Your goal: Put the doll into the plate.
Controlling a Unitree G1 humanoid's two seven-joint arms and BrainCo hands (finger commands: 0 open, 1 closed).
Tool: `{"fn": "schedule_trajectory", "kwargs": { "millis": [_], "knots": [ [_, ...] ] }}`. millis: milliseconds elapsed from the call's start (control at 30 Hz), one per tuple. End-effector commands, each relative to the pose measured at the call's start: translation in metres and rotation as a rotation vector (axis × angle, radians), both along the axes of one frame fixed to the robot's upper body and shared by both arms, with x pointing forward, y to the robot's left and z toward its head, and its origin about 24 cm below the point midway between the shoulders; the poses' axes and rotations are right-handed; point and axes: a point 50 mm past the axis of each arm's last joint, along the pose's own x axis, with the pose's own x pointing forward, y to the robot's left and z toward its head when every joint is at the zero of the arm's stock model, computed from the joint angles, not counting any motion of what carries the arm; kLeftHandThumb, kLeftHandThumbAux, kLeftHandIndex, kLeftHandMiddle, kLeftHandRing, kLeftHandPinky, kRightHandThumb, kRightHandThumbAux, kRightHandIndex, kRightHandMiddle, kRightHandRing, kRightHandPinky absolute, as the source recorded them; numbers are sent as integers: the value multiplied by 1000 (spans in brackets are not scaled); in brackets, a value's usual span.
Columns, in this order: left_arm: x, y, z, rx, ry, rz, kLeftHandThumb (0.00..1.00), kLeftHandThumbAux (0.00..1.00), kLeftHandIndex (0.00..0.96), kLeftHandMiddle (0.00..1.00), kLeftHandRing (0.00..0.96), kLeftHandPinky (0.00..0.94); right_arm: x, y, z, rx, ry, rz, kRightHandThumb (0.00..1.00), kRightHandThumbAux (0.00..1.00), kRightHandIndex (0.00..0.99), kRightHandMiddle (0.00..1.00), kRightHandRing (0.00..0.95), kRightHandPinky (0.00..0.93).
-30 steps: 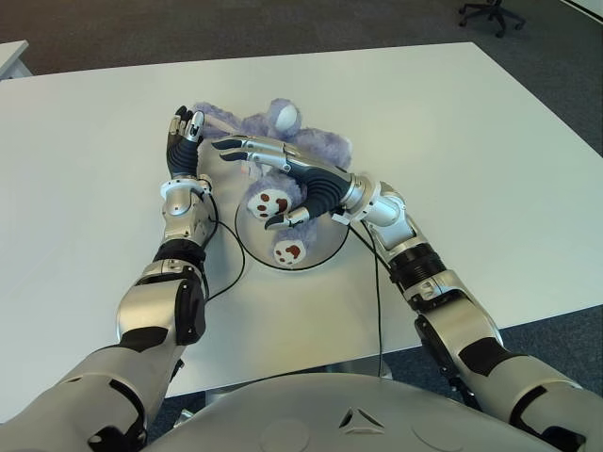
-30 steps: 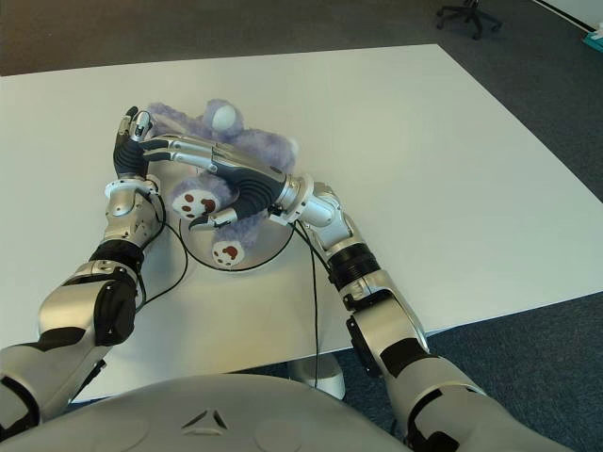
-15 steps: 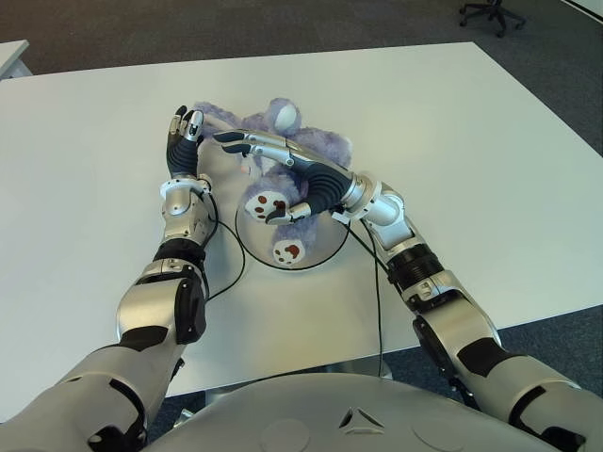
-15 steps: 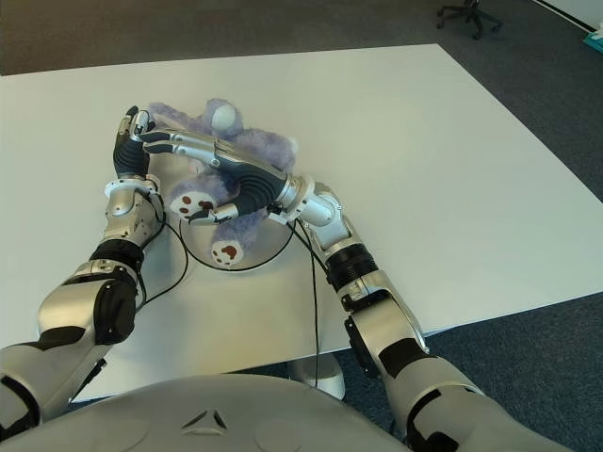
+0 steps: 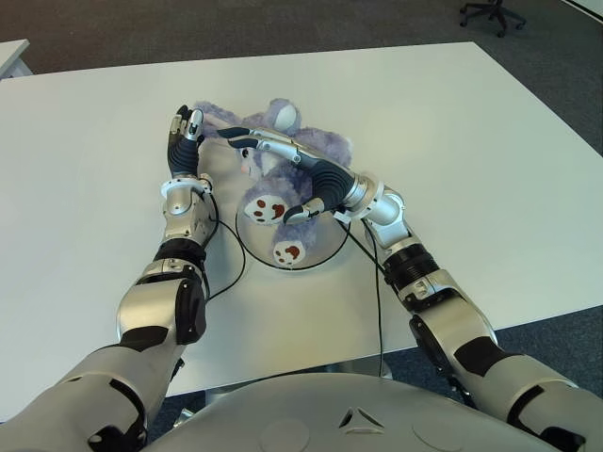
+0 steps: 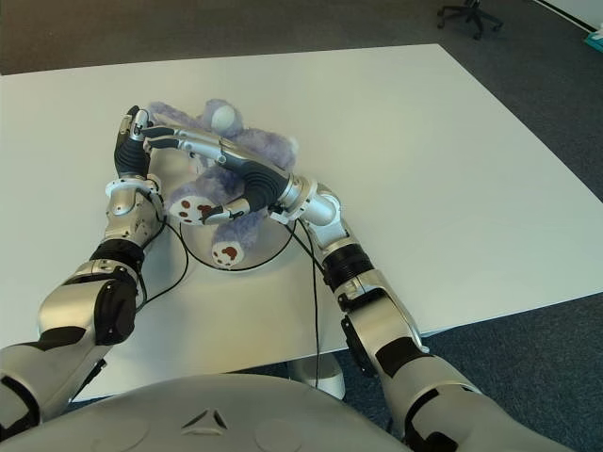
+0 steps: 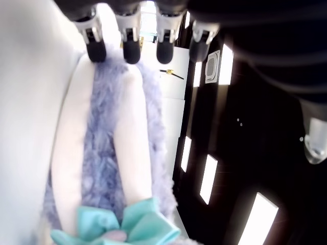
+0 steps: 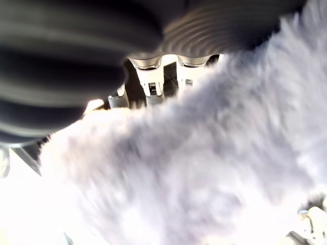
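A purple plush bunny doll (image 5: 325, 149) lies on the white table, with its white-soled feet (image 5: 267, 207) over the round dark-rimmed plate (image 5: 323, 242) and its head (image 5: 283, 115) beyond the rim. My right hand (image 5: 303, 171) lies flat across the doll's body, fingers stretched toward my left hand and thumb beside the upper foot; purple fur (image 8: 194, 168) fills the right wrist view. My left hand (image 5: 184, 139) stands upright just left of the doll, fingers (image 7: 130, 48) straight, next to the long ear (image 7: 110, 153) and teal bow (image 7: 122, 224).
The white table (image 5: 471, 141) stretches wide to the right and left. Black cables (image 5: 231, 273) loop from both wrists near the plate. An office chair (image 5: 490, 11) stands on the dark carpet beyond the far right corner.
My right hand has risen slightly and turned a little over the doll, its fingertips still close to my left hand. The doll's upper foot has shifted slightly. The left hand has not moved.
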Motion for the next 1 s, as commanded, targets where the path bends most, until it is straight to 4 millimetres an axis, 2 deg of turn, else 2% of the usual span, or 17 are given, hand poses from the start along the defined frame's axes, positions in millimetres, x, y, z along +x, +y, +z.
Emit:
{"fn": "schedule_trajectory", "kwargs": {
  "millis": [33,733,1000],
  "knots": [
    [-32,-7,-53,-29,234,6,0,408,0,0,0,3,1,-1,5,17,-15,20,202,284,0,0,0,0],
    [-30,-7,-54,-5,275,16,0,422,0,9,7,5,0,-12,19,123,-26,43,134,314,0,0,0,55],
    [-29,-7,-54,2,299,11,0,398,0,0,0,0,1,-18,23,137,-29,31,120,313,0,0,0,27]
  ]
}}
